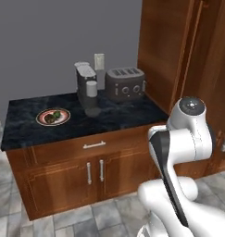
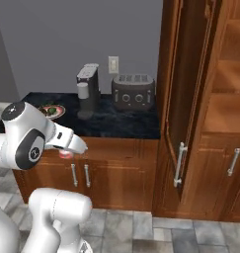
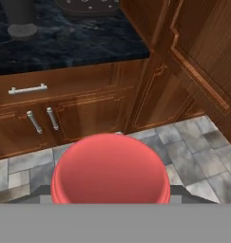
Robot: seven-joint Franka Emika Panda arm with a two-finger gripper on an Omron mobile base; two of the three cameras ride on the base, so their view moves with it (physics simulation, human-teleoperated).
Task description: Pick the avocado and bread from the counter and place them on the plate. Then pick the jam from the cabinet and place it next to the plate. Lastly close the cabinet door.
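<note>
Jam, a red-lidded jar (image 3: 110, 169), sits gripped between the jaws of the gripper (image 2: 67, 152), held in the air in front of the brown base cabinets, above counter height. Judging by that, the step is carrying it to the black marble-look counter (image 1: 118, 115). Stay above the slab edge, travel left past the grey coffee machine (image 1: 86, 88), and set it just beside the round white plate (image 1: 53, 116), not on the rim. Behind, the tall reddish-brown cabinet door (image 2: 183, 99) stands open.

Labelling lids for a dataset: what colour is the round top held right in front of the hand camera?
Red round top, clearest in the hand view.
</note>
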